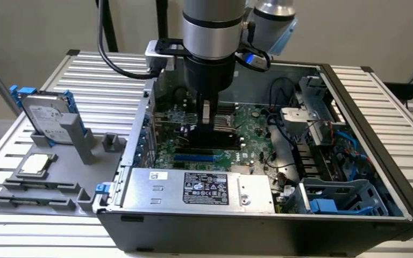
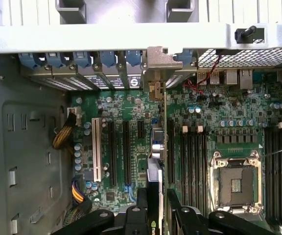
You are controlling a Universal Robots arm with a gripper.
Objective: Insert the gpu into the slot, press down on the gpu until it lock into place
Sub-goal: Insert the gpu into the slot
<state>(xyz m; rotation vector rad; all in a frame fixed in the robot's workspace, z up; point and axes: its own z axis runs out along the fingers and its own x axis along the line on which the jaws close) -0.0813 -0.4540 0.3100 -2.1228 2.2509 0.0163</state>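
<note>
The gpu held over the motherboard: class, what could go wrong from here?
1. The gpu stands upright in the gripper, close by the blue slot; if its edge is off the groove, pressing could strain the motherboard.
2. Its silver bracket sits at the case's rear wall and might catch there.
3. A tilted card may seat at one end only.

A robotics lab: a ribbed silver aluminium table (image 1: 382, 102) carries an open black metal computer case (image 1: 264, 232) beside a grey plastic parts fixture (image 1: 63, 174)

Print on the power supply label (image 1: 205, 188) is unreadable.
</note>
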